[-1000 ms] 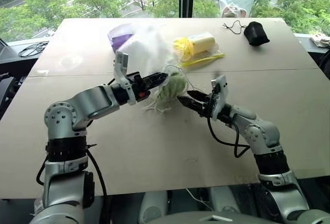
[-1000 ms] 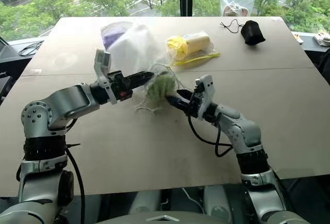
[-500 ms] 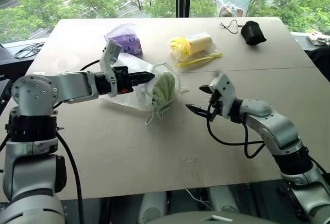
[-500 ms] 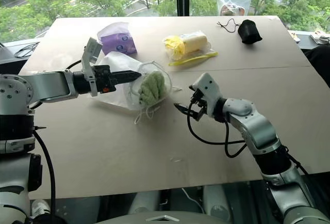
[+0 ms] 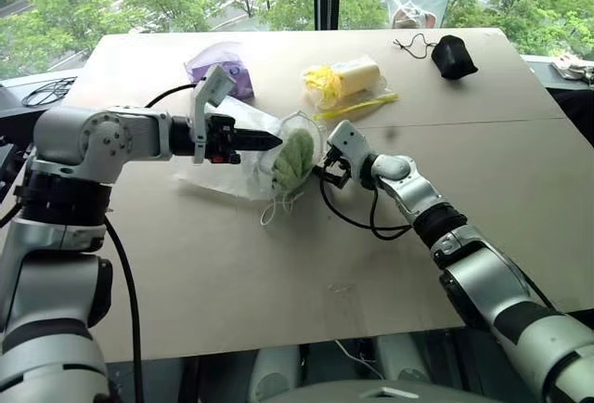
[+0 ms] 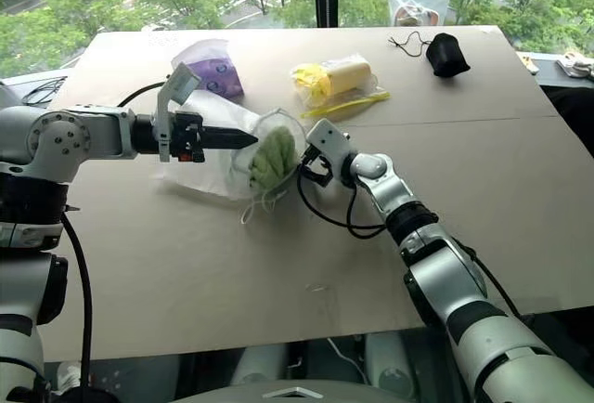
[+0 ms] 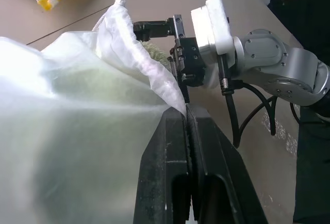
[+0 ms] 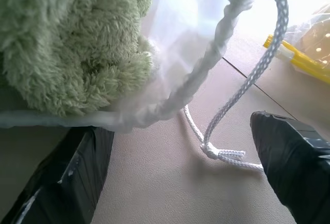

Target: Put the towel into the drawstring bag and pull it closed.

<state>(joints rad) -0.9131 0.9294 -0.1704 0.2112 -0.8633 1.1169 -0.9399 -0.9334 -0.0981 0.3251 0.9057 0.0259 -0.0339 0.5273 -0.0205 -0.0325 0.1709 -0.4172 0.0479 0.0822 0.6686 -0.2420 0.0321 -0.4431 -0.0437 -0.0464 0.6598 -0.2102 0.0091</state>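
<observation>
1. One drawstring bag (image 5: 243,148), white and translucent, lies on its side near the middle of the table (image 5: 278,273), its mouth facing the right arm.
2. One towel (image 5: 295,154), pale green and fluffy, sits just inside the bag's open mouth.
3. The left gripper (image 7: 186,111) has its jaws pressed together, clamped on the upper edge of the bag's neck and holding it raised.
4. The right gripper (image 5: 320,173) is at the bag's mouth, just beside the towel, with its jaws apart and nothing between them; one white cord loop (image 8: 242,74) with a knot hangs in the gap.
5. More cord loops (image 5: 278,206) trail from the neck onto the table below the bag.
6. Four other things lie farther back on the table: one purple tissue pack (image 5: 223,61) behind the bag, one clear packet of yellow items (image 5: 351,84), one small black pouch (image 5: 457,56) with a cord, and one clear plastic bag (image 5: 422,8) at the far edge.
</observation>
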